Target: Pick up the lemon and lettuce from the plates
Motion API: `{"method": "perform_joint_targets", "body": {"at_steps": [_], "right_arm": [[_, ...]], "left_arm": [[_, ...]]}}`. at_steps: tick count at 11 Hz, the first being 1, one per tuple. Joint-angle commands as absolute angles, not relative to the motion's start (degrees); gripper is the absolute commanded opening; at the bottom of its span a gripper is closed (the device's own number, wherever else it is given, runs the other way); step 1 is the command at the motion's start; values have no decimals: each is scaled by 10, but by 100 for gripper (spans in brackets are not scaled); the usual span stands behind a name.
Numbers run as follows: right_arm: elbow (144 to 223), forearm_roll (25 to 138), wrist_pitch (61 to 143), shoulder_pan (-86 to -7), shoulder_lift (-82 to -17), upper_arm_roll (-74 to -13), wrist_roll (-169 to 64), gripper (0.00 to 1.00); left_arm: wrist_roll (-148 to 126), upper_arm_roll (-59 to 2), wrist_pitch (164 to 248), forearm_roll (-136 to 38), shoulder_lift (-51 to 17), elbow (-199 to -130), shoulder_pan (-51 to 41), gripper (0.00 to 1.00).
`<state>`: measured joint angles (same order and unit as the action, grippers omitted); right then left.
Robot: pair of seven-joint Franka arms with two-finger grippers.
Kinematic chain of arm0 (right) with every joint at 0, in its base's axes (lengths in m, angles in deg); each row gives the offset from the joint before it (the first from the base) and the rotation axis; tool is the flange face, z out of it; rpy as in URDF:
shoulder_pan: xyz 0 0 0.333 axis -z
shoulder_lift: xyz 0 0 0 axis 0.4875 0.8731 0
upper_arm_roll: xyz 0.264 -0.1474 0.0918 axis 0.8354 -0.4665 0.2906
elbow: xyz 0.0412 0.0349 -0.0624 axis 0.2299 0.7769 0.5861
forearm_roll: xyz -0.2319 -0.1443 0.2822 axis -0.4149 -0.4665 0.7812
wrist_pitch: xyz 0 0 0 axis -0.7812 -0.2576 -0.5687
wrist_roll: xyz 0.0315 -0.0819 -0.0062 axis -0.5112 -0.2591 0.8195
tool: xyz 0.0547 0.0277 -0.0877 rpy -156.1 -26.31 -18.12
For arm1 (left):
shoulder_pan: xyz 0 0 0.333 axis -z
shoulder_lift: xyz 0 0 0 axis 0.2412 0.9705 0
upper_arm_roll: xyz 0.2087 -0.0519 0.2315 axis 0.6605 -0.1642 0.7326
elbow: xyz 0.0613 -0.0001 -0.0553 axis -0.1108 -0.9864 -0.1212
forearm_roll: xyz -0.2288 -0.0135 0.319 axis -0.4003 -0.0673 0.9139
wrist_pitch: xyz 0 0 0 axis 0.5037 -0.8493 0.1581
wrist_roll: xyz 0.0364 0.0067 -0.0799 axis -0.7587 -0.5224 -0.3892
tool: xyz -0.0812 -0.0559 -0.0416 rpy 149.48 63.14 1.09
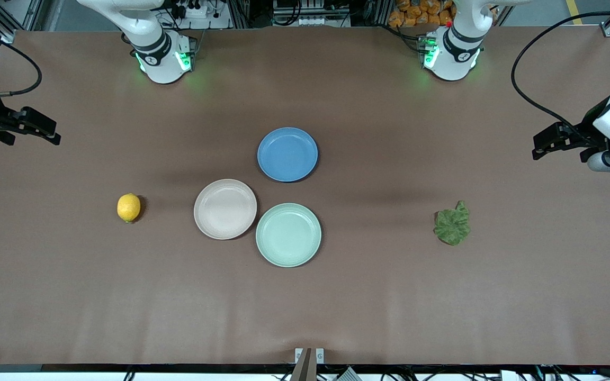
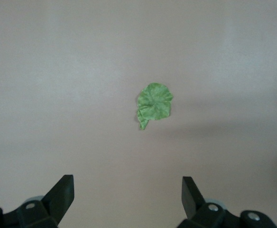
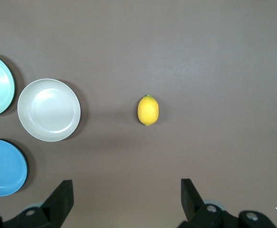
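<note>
- We count three plates clustered mid-desk (image 1: pixel 337 296): one blue plate (image 1: pixel 287 154), one beige-pink plate (image 1: pixel 225 208) and one mint green plate (image 1: pixel 288 234). All three are bare.
- The blue plate lies farthest from the front camera, the mint green one nearest; the beige-pink and mint rims touch or nearly touch.
- We see one lemon (image 1: pixel 128 207) on the desk, well apart from the beige-pink plate, toward the right arm's end.
- We see one lettuce (image 1: pixel 452 226) leaf on the desk, well apart from the mint plate, toward the left arm's end.
- Two tools: the left tool (image 2: pixel 128 194) hangs high over the desk at its own end with fingers spread wide, holding nothing.
- The right tool (image 3: pixel 126 197) hangs likewise at its end, wide open and empty.
</note>
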<state>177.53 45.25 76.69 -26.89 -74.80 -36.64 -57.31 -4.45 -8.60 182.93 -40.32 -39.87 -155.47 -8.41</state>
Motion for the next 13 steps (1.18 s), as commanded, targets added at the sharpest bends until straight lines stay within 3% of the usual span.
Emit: {"method": "perform_joint_targets", "body": {"at_steps": [1,13], "right_arm": [[1764,461,755,-258,-744,-363,-568,100],[1767,461,755,-252,-742,-363,-567,100]], "left_arm": [[-51,-96,1841,-384,-408,-1567,-91,100],[-46,-96,1836,-349,-403,-1566,-88,100]]}}
